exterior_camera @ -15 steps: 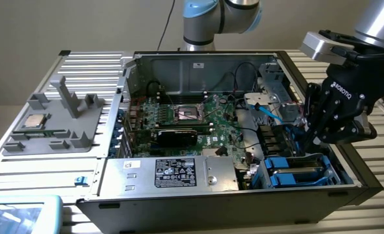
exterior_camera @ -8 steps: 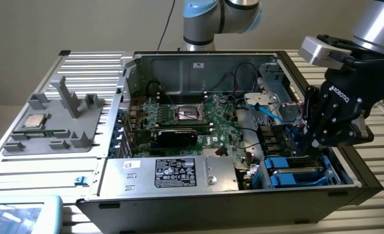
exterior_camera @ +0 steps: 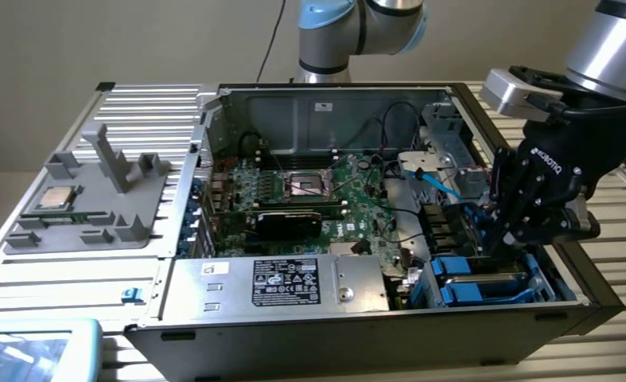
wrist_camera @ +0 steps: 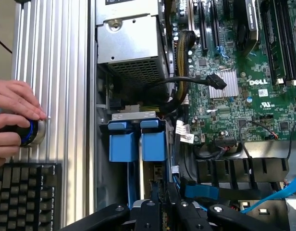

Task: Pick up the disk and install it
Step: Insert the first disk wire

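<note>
The computer case [exterior_camera: 344, 346] lies open on its side on a ribbed metal table [exterior_camera: 132, 119], with the motherboard [exterior_camera: 313, 191] facing up. The gripper [exterior_camera: 502, 245] reaches down into the drive bay at the corner of the case on the exterior view's right. The disk [exterior_camera: 487, 293] sits in that bay in its blue carrier, between the power supply [exterior_camera: 281, 282] and the case wall. In the wrist view the disk [wrist_camera: 153, 144] shows end-on, its two blue tabs side by side just below the power supply [wrist_camera: 131, 48]. The gripper [wrist_camera: 162, 190] is just beside the disk, on the side away from the power supply. The jaws are drawn nearly together with only a narrow gap. Whether they pinch any part of the carrier cannot be told, because the tips are hidden among the blue plastic. A blue cable [exterior_camera: 440, 183] runs across the case behind the gripper. On the exterior view's left a grey tray [exterior_camera: 111, 231] sits on the table, just beside the case, holding a small square chip [exterior_camera: 56, 196]. In the wrist view a person's hand [wrist_camera: 13, 115] rests on a round knob [wrist_camera: 35, 132] on the table [wrist_camera: 56, 72], above a black keyboard [wrist_camera: 23, 192].
</note>
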Available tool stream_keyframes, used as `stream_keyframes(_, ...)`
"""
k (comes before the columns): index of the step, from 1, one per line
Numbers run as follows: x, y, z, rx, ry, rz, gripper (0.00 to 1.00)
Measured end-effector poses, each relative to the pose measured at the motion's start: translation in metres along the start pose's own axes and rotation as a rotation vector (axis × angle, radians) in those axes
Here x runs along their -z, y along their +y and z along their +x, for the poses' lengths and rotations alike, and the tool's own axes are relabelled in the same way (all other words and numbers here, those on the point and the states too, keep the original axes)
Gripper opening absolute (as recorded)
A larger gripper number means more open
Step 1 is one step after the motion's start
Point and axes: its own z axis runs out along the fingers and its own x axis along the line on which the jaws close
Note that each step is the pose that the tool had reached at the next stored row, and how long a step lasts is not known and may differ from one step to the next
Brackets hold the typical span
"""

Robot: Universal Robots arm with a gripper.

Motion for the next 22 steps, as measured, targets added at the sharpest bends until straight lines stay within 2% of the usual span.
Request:
stream_keyframes(5,-0.0017,0.0007,-0.0001,-0.007,-0.0019,0.007,0.16)
stream_keyframes(9,-0.0021,0.0018,0.0001,-0.008,-0.002,0.0094,0.16)
stream_keyframes(13,-0.0025,0.0021,0.0004,-0.01,-0.0029,0.0181,0.16)
stream_keyframes(22,-0.0038,0.0031,0.0015,-0.013,-0.002,0.0211,0.16)
